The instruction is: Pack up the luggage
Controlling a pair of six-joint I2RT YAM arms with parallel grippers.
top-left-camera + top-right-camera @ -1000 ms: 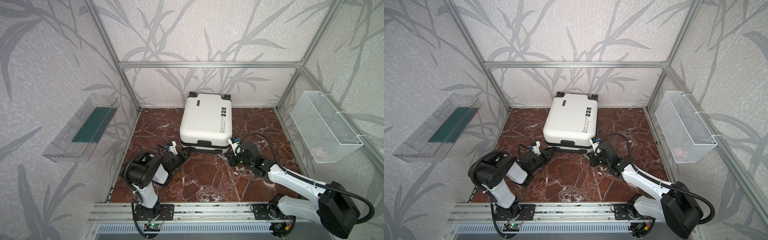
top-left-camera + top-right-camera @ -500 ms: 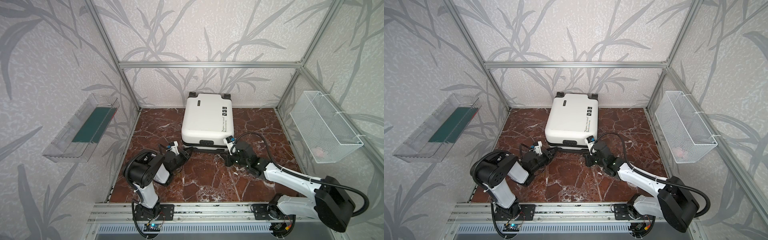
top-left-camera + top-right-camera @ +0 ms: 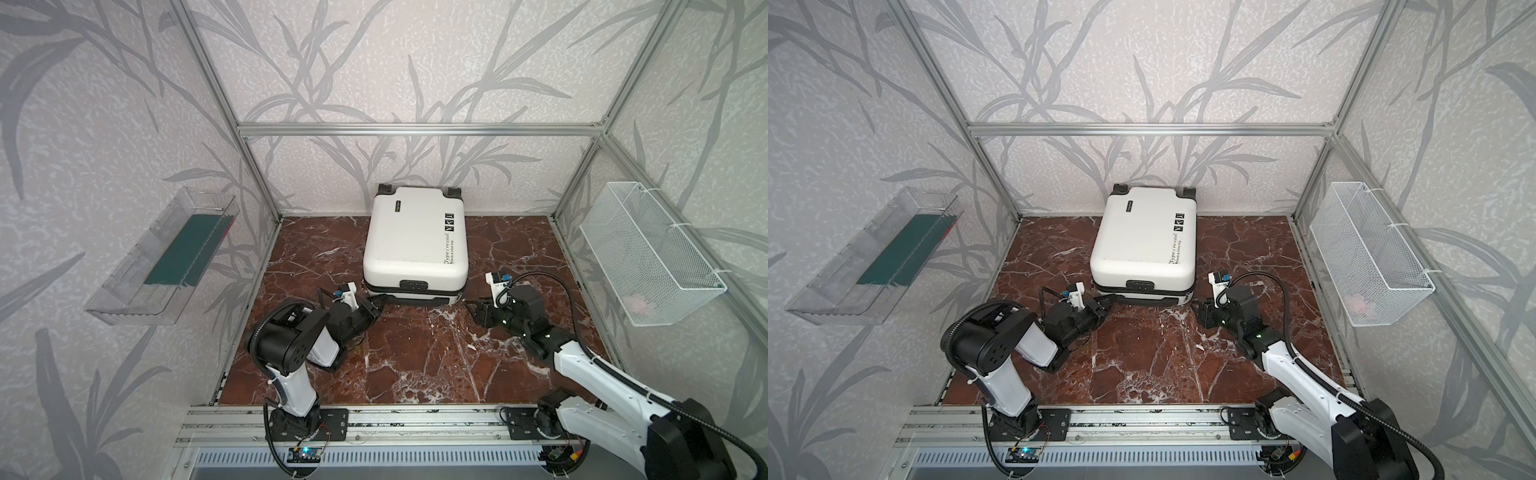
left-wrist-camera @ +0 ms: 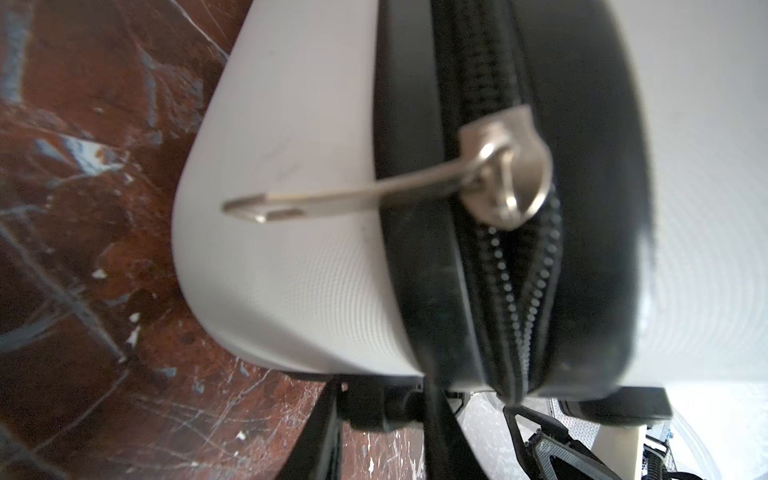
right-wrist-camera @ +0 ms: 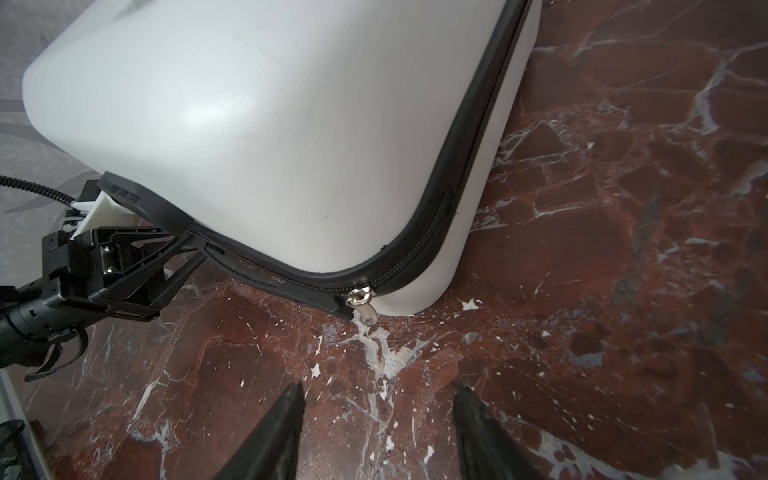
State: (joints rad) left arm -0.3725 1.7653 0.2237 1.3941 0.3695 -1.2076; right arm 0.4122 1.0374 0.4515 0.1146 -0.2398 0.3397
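Left gripper narrow, pinching black handle of luggage, which lies flat just ahead. Right gripper wide, empty. Shell stiff, slick, probably light, may slide: take zipper pull just ahead of right tips.

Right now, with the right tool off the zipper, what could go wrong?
The right tool is open, short of the zipper slider at a corner of the white suitcase; its pull tab hangs close to the marble floor, so a regrasp may miss or scrape. The left tool pinches the black handle alone; a hard pull on the slider could slide the suitcase or tear that grip loose.
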